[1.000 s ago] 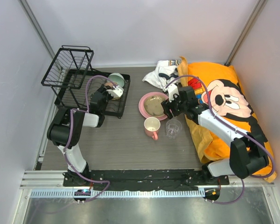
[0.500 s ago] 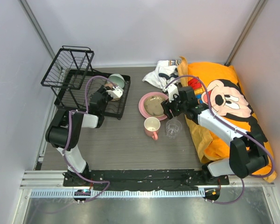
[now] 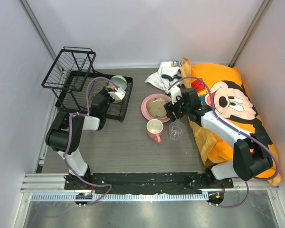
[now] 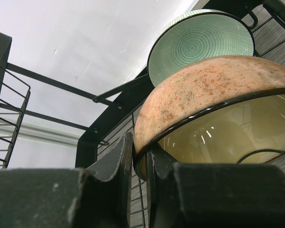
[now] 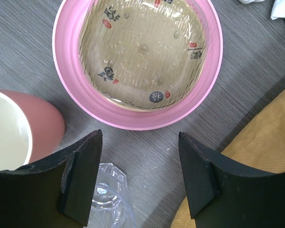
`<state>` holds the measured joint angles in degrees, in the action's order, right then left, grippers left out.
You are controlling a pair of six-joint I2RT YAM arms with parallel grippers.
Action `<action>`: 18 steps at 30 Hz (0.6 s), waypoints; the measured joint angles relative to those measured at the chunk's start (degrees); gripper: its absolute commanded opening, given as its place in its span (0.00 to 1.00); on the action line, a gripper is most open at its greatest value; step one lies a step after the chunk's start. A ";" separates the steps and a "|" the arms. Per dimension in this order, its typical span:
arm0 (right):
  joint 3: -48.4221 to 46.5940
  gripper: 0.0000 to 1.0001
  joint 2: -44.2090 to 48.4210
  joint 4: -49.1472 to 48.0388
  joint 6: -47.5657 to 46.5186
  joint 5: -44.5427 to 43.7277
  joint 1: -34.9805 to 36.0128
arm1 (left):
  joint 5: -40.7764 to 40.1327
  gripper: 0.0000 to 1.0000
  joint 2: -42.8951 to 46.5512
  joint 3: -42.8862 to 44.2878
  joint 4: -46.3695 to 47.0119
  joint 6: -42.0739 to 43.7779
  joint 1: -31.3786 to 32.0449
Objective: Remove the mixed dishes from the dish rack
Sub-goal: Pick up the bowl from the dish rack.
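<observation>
Dish rack point(image 3: 72, 97) at the counter's point(image 3: 123, 147) far left holds the mint-green bowl point(image 4: 199, 45) and a speckled tan bowl point(image 4: 204, 90) — left claw point(image 4: 140, 159) pinches the tan bowl's rim. Right claw point(image 5: 138, 137) spread, hovers over the pink plate point(image 5: 69, 85) carrying the tan shallow dish point(image 5: 142, 52) — pink mug point(image 5: 42, 123) and clear glass cup point(image 5: 109, 204) just beside.

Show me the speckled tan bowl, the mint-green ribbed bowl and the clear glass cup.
speckled tan bowl point(image 4: 204, 88), left wrist view, outer wall.
mint-green ribbed bowl point(image 4: 199, 47), left wrist view, centre of its inside.
clear glass cup point(image 3: 176, 129), top external view, open mouth.
</observation>
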<state>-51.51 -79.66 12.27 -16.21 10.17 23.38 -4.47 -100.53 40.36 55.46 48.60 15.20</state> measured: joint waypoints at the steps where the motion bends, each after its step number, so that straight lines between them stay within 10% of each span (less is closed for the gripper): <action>1: 0.00 0.70 0.00 0.00 -0.02 0.02 0.00 | 0.00 0.00 0.00 0.00 0.02 0.09 0.00; 18: 0.00 0.70 -0.26 0.09 -0.07 0.07 -0.37 | 0.00 0.00 -5.49 2.60 8.55 2.01 0.15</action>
<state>-51.51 -79.92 12.36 -16.27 10.24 23.00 -4.47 -106.02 42.96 64.01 50.61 15.35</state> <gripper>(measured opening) 0.695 0.165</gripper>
